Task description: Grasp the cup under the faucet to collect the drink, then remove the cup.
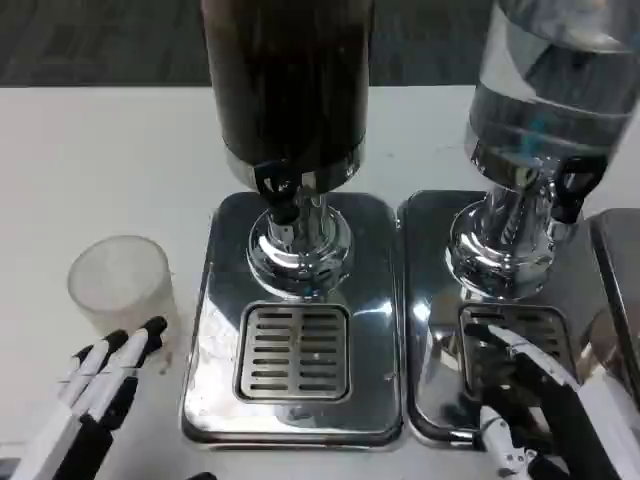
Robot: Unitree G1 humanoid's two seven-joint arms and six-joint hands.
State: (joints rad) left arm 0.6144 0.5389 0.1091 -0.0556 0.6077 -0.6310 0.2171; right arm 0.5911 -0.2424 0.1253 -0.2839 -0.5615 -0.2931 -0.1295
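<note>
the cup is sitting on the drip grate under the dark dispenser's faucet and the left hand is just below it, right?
Not quite. In the head view the cup stands on the white table, left of the dark dispenser, not on its drip grate, which is bare. The left hand is indeed just below the cup.

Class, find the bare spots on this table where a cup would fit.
Bare table lies behind the cup, left of the dark dispenser. The grille under its tap is free. It is crowded around the right hand below the clear dispenser.
</note>
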